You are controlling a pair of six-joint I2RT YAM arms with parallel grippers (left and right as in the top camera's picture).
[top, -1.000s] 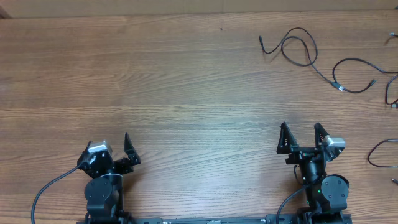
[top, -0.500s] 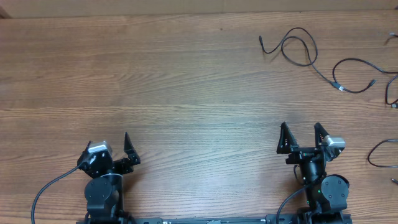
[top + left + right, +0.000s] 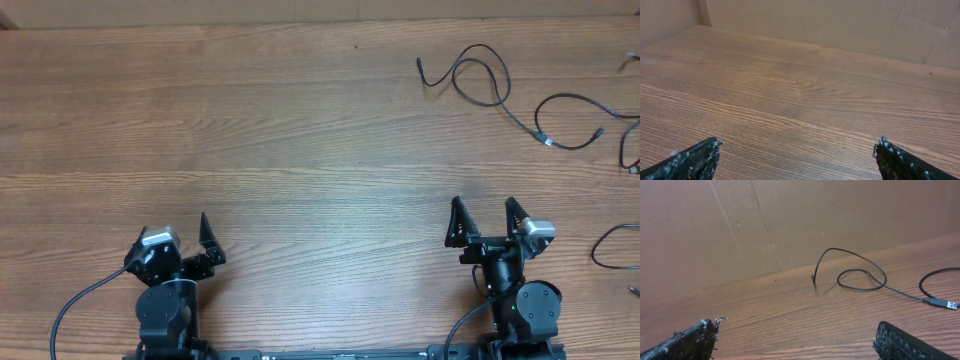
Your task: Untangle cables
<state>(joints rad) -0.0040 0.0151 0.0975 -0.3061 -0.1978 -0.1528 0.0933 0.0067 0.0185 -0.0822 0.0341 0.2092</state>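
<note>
Cables are lying as separate thin black flexible cords at the far right of the brown wood-grain tabletop (image 3: pixel 300 130): one looped cord (image 3: pixel 470 75), a second curved cord (image 3: pixel 570 120) beside it, more strands at the right edge (image 3: pixel 610 245). Nothing is being grasped; the left gripper (image 3: pixel 175 228) and right gripper (image 3: pixel 483 212) are being held near the front edge, fingers (image 3: pixel 695 337) spread and empty. No tangle is being shown, so the task is judged nearly done or at rest; any next reach is being called for from the right arm toward the looped cord.

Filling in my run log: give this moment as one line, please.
left gripper: open, empty, near edge | right gripper: open, empty | thin black cables: separate loose strands, far right of wooden table | contact: none
</note>
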